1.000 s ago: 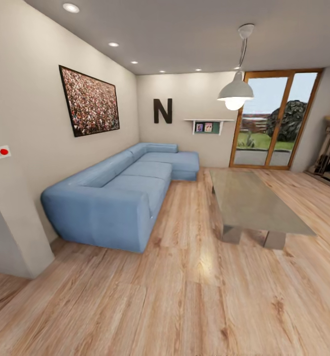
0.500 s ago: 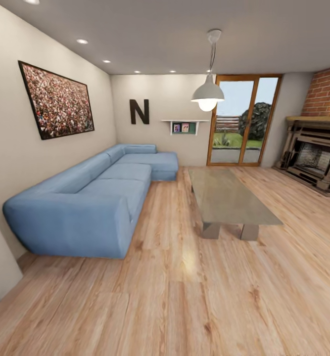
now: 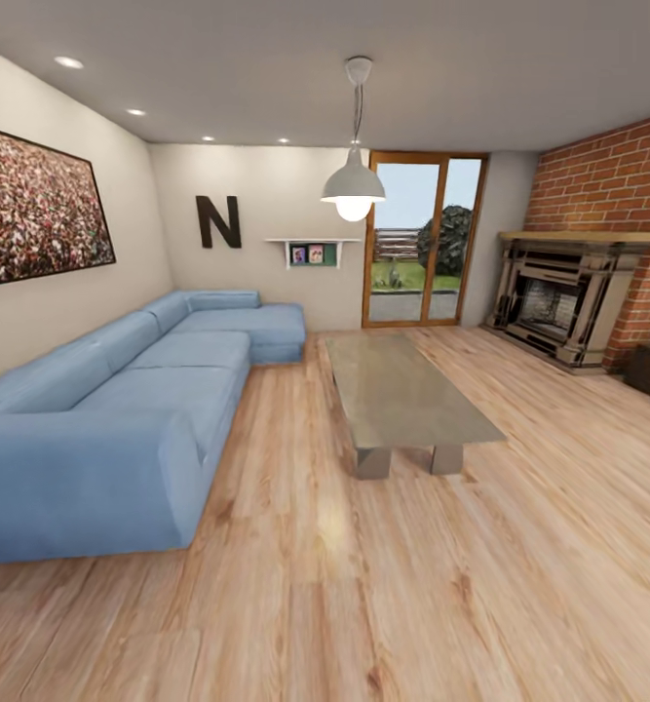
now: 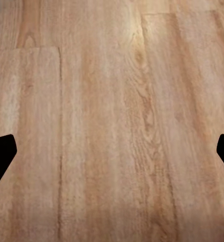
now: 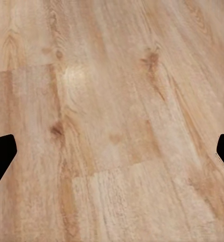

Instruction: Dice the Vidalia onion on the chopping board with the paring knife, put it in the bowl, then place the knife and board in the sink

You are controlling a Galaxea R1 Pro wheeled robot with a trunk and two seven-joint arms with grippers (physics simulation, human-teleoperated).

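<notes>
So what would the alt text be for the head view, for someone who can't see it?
A living room: a long blue corner sofa on the left, a low grey coffee table mid-room on a light wood floor. Behind are a white pendant lamp, a glass patio door, and a fireplace in a brick wall at right.

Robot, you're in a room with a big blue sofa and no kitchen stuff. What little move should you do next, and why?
Probably keep turning the base to look for the kitchen. The head view shows a living room: blue sofa, glass coffee table, fireplace and garden door, with no sink or chopping board to reach. Both wrist views look down on wooden floor, and each pincer is open and holds nothing, so there's nothing to grab.
</notes>
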